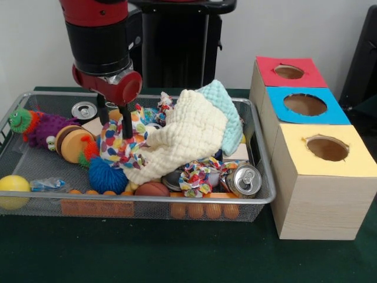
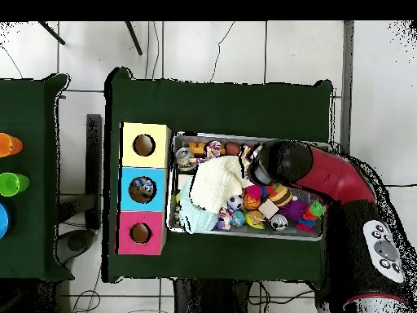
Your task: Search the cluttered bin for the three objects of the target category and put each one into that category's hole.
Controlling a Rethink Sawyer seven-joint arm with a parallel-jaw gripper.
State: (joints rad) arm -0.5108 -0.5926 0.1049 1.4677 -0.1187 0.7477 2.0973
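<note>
The wire mesh bin [image 1: 147, 202] is full of toys and cloths; it also shows in the overhead view [image 2: 244, 137]. One see-through crumpled bottle with a blue label [image 1: 48, 184] lies at the front left, beside a yellow ball [image 1: 13, 188]. No other bottle shows. My gripper [image 1: 115, 127] hangs low in the bin's left half, its two dark fingers [image 1: 126, 125] apart over a multicoloured spotted cloth [image 1: 118, 147], holding nothing. In the overhead view the arm's black wrist [image 2: 281, 163] hides it. The blue-surround hole [image 1: 305, 104] is the middle one of the box to the right [image 2: 142, 189].
A cream waffle cloth [image 1: 182, 138] and a pale blue cloth [image 1: 227, 112] cover the bin's middle. Aluminium cans lie at back left [image 1: 84, 110] and front right [image 1: 244, 180]. A purple caterpillar toy [image 1: 41, 127] and a blue spiky ball [image 1: 108, 175] sit left. Red [image 1: 288, 72] and yellow [image 1: 327, 147] holes flank the blue one.
</note>
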